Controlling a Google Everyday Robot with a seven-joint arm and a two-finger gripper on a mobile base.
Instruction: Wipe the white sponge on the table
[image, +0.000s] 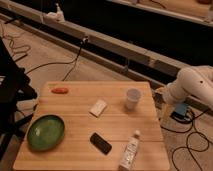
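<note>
White sponge (98, 107) on table (75, 116), gripper (163, 98) at right

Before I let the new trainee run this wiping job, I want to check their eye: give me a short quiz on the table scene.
1. True or false: the sponge touches the cup.
2. Which lies nearest the bottle? A bowl, B phone, C orange stick.
3. Where are the arm's jaws?
Key: 1 false, they lie apart. 2 B. 3 Off the table, beside its right edge in view, open.
</note>
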